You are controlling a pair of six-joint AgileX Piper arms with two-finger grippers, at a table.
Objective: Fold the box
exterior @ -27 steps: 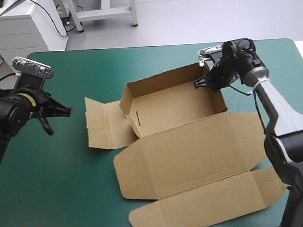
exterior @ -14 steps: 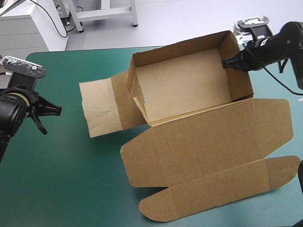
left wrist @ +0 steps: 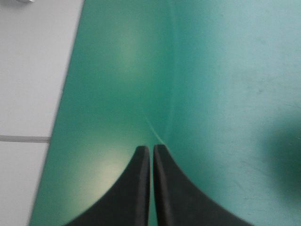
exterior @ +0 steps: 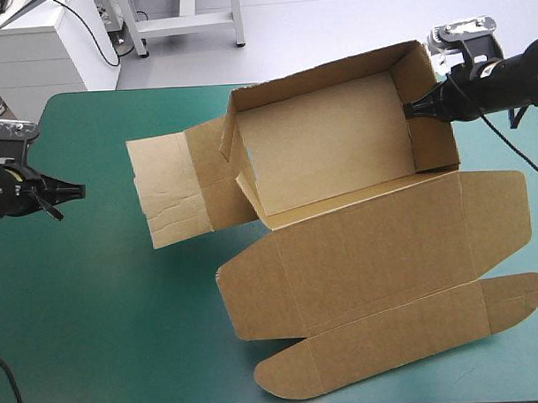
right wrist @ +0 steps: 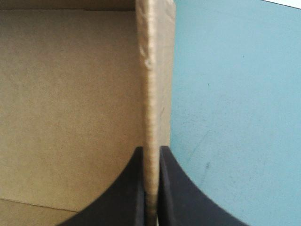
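Note:
The brown box (exterior: 338,155) is an open tray with raised walls, lifted off the table at its far right end. Its lid (exterior: 377,260) spreads flat toward the front with a rounded flap (exterior: 406,338), and a loose side flap (exterior: 167,192) hangs out to the left. My right gripper (exterior: 414,111) is shut on the box's right wall (right wrist: 151,94), which stands edge-on between the black fingers (right wrist: 134,188). My left gripper (exterior: 70,189) is shut and empty, over bare teal-green cover (left wrist: 225,94) near the table's left edge.
The table's left edge (left wrist: 61,108) runs close beside my left gripper, with pale floor beyond it. Bare cover lies at the front left (exterior: 106,331). The lid reaches close to the table's front and right edges.
My right gripper has lifted the box and carried it to the right and back, so the box now looks larger. My left arm has drawn back toward the table's left edge.

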